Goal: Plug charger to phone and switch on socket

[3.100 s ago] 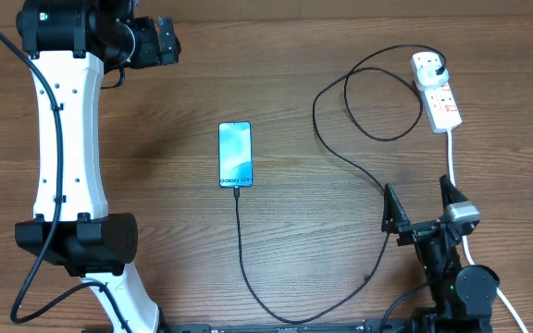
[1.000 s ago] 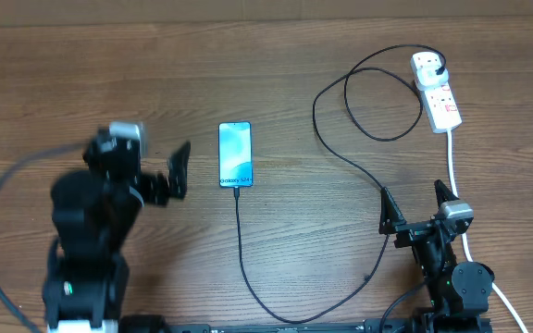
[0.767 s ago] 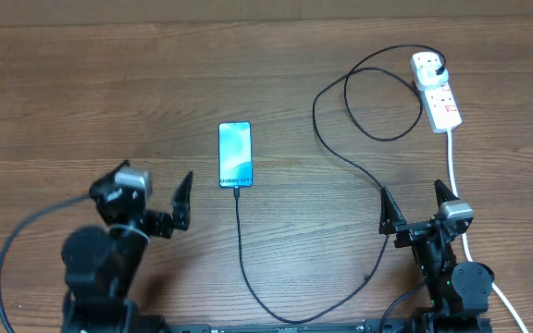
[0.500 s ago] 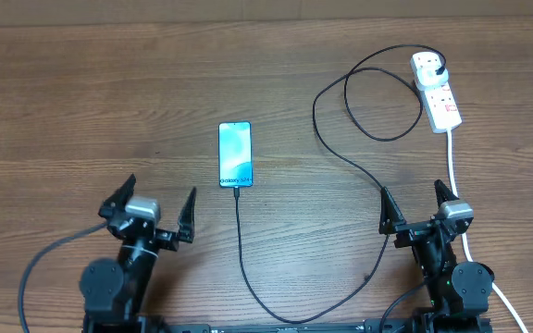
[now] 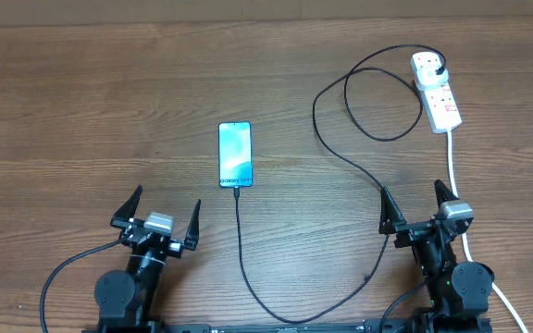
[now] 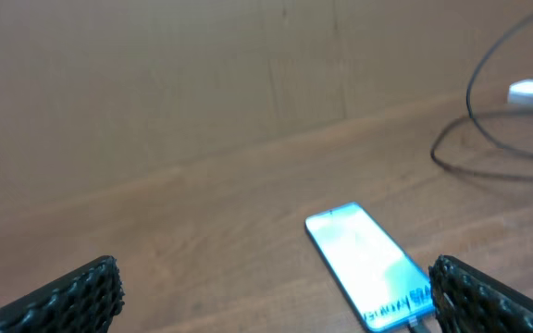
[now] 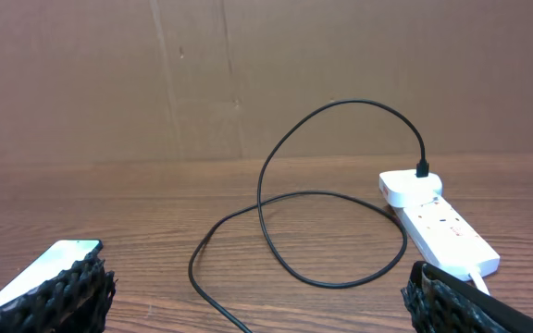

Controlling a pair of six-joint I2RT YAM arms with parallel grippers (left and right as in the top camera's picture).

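The phone (image 5: 235,154) lies flat mid-table, its blue-teal screen lit, with the charger cable's tip at its near end (image 5: 237,190). The charger (image 5: 340,148) runs from there toward the front edge, loops, and its black plug sits in the socket (image 5: 436,91), a white power strip at the back right. My left gripper (image 5: 161,214) is open and empty near the front edge, left of the phone. My right gripper (image 5: 419,208) is open and empty at the front right. The phone also shows in the left wrist view (image 6: 368,266). The socket also shows in the right wrist view (image 7: 438,219).
The socket's thick white cord (image 5: 455,162) runs down the right side past my right gripper toward the front edge. A brown cardboard wall (image 7: 248,74) stands behind the wooden table (image 5: 91,111).
My left arm has swung down from the back left of the table and folded back to the front edge, its gripper open. The right arm, phone and cable have not moved.
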